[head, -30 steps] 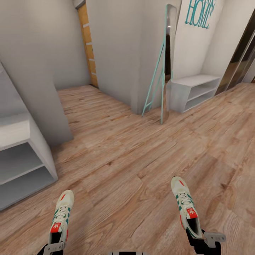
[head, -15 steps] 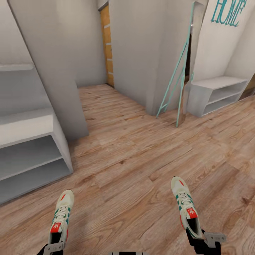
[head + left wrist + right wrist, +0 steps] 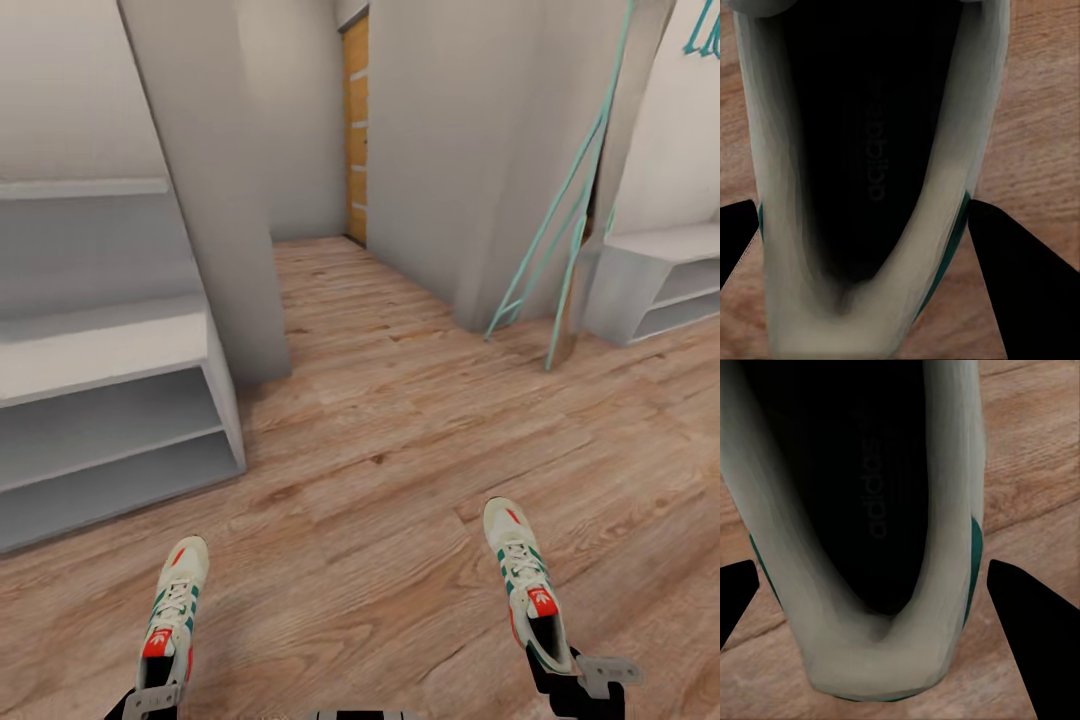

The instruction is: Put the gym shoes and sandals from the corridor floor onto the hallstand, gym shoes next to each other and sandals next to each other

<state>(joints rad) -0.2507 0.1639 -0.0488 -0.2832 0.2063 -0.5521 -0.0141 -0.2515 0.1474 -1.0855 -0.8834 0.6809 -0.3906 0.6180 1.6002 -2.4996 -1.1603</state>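
Each of my grippers holds one gym shoe by the heel, above the corridor floor (image 3: 400, 480). The left gripper (image 3: 153, 692) is shut on a cream-white gym shoe (image 3: 172, 610) with green stripes, toe pointing forward. The right gripper (image 3: 560, 668) is shut on the other gym shoe (image 3: 524, 580). In the left wrist view the dark fingers (image 3: 1020, 285) flank the shoe's opening (image 3: 870, 150). The right wrist view shows that arm's fingers (image 3: 1027, 630) either side of its shoe (image 3: 870, 495). The hallstand (image 3: 110, 345), light grey with two open shelf rows, stands at the left. The two sandals are out of view.
A grey wall corner (image 3: 215, 200) rises right behind the hallstand's end. A teal-framed mirror (image 3: 575, 210) leans on the wall ahead to the right, with a white two-shelf bench (image 3: 650, 280) beside it. A passage leads to an orange door (image 3: 355, 130).
The whole view has swung left, so the camera turned; more of the hallstand now shows and the bench has slid toward the right edge. Both shoes stay in the grippers as before.
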